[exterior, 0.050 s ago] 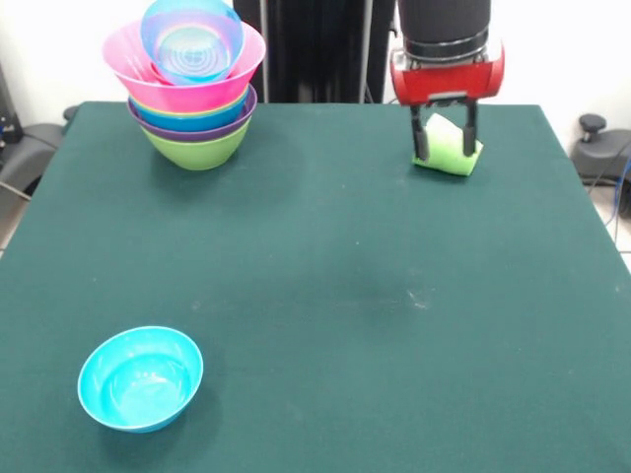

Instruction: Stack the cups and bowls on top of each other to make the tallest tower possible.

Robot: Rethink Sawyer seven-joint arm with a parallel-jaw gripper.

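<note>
My gripper point(446, 148) hangs over the far right of the table, open in front of the light green cup point(450, 153). The cup is tilted, its pale inside facing up, and its lower edge is at or just above the cloth. The tower point(195, 99) stands at the far left: a lime green bowl point(197, 150) at the base, then purple, blue and green rims, then a big pink bowl point(187, 94). A blue bowl point(192, 39) rests tilted inside the pink one. A small cyan bowl point(141, 377) sits upright at the near left. No yellow-orange cup shows.
The dark green table point(325, 296) reaches the picture's bottom edge. Chair bases point(594, 133) and grey floor show beyond its left and right edges.
</note>
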